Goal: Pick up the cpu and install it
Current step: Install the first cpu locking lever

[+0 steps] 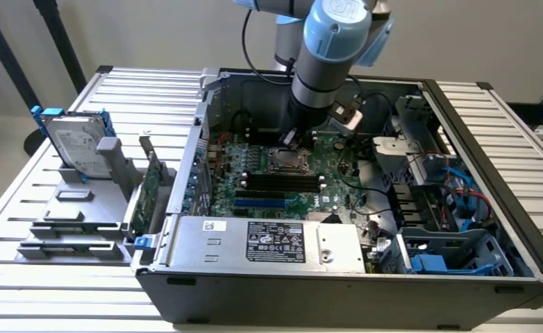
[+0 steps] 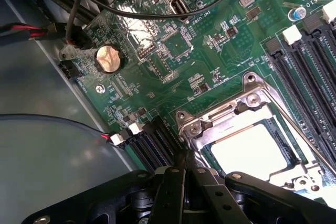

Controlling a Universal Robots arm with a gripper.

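So the small flat square chip with its pale, dull silver-grey metal top (image 2: 255, 153) lies seated in the socket of the green circuit board (image 2: 210, 51), framed by a shiny hinged steel bracket (image 2: 247, 100) whose screws show at the corners. It sits flat and level with the board, just ahead of the black pincer (image 2: 181, 174), whose two slim fingers (image 2: 170, 192) are pressed together with no gap between them and have hold of nothing; their tips stand close beside the near edge of the bracket, but whether they touch it I cannot tell. From the wrist view you also get a round coin battery (image 2: 107, 59) well beyond the pincer, black memory slots (image 2: 310, 66) past the chip, and thin black cables (image 2: 157, 11) crossing the board. The exterior view gives what that close look cannot: the grey-and-blue arm (image 1: 332, 48) reaching down into an open dark tower case (image 1: 346, 277), and a silver hard drive with blue rails (image 1: 72, 146) standing on a grey holder outside the case, well apart from the pincer.
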